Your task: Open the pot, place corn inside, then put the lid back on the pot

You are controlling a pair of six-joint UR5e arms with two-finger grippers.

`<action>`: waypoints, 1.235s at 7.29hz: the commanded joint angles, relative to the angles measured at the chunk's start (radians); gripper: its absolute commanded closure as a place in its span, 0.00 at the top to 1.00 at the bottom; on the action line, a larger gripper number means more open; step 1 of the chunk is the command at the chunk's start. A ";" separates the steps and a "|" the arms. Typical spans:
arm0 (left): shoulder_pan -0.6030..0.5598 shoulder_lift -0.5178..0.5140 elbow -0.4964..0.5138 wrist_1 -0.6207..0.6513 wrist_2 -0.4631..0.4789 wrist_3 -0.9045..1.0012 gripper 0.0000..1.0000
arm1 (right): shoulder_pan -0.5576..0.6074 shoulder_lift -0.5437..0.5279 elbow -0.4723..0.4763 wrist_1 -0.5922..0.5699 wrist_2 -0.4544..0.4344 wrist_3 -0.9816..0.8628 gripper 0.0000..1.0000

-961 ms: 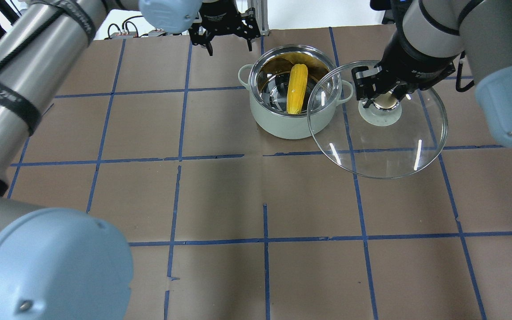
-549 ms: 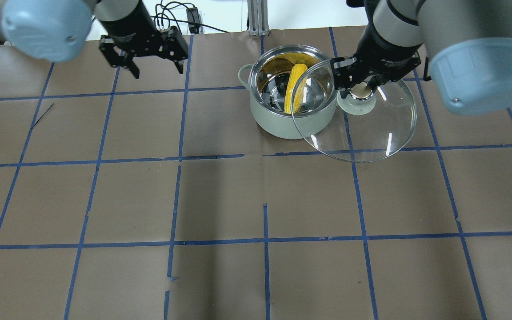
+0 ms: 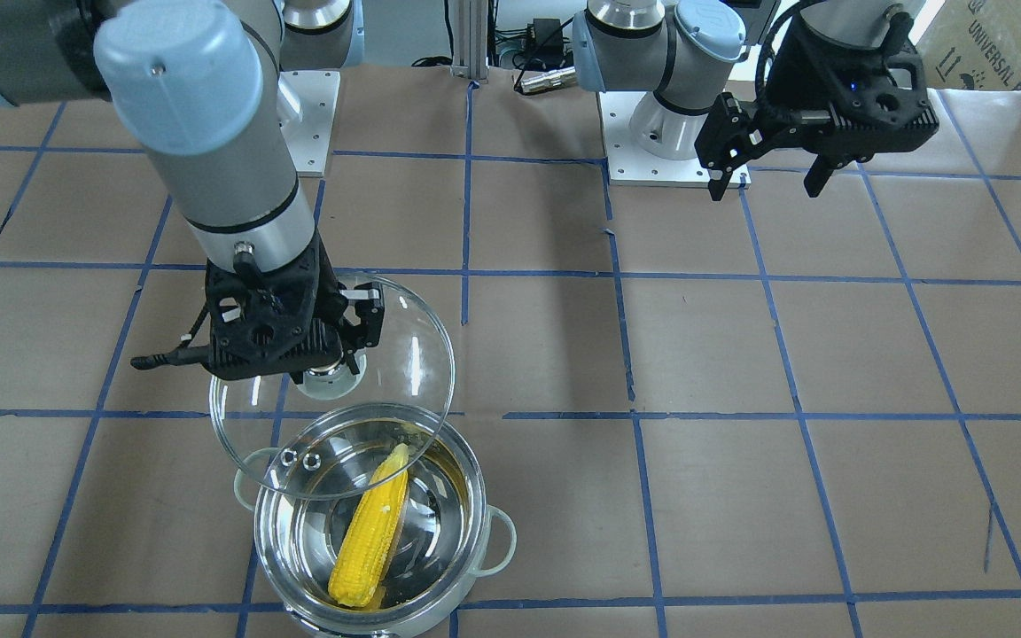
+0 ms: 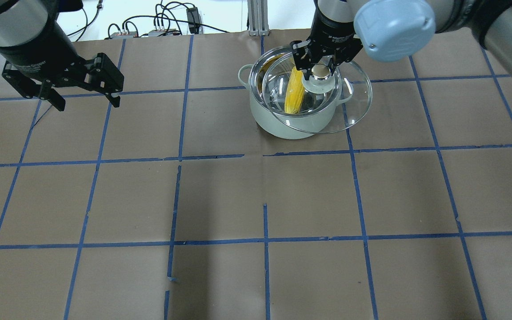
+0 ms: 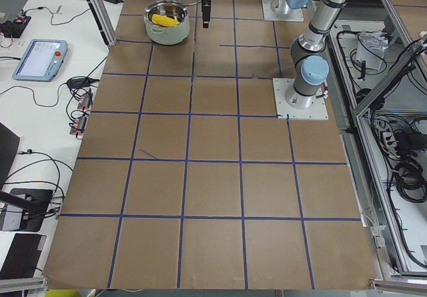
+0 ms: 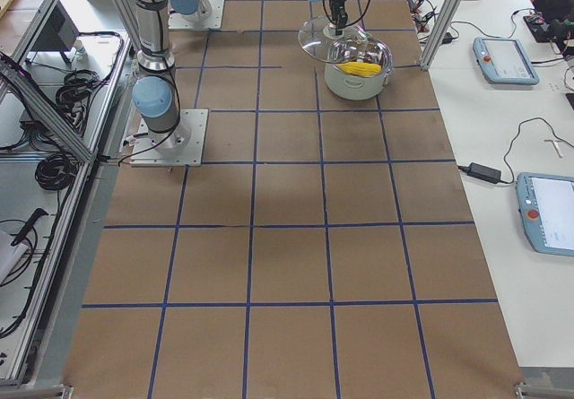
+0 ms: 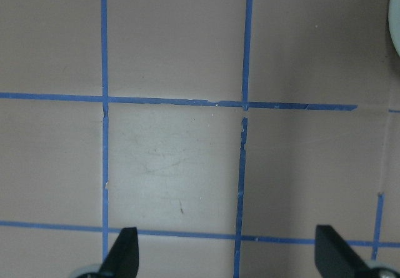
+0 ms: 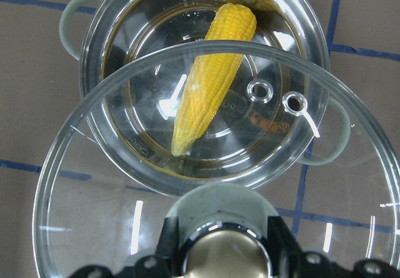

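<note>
The right hand (image 4: 320, 71), closed on the knob (image 8: 226, 256) of the lid (image 4: 354, 104), has been carried from beside the pot (image 4: 282, 126) to partly above it, the corn (image 4: 292, 91) being laid inside already, so only centring and lowering are judged left; the left hand (image 4: 88, 103) is held wide.

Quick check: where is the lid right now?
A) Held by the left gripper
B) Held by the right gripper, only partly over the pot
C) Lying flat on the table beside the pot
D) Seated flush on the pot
B: the right gripper is shut on the lid, which hangs off-centre and covers only part of the pot; the corn lies inside.
</note>
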 commanded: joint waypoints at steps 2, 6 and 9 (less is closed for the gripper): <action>0.000 -0.067 0.067 -0.022 -0.008 0.005 1.00 | 0.015 0.134 -0.089 -0.040 -0.006 -0.001 0.36; 0.029 -0.041 0.091 -0.036 -0.008 0.052 1.00 | 0.021 0.226 -0.175 -0.106 -0.030 -0.004 0.36; 0.034 -0.034 0.067 -0.048 -0.023 0.047 1.00 | 0.023 0.247 -0.169 -0.149 -0.030 -0.002 0.36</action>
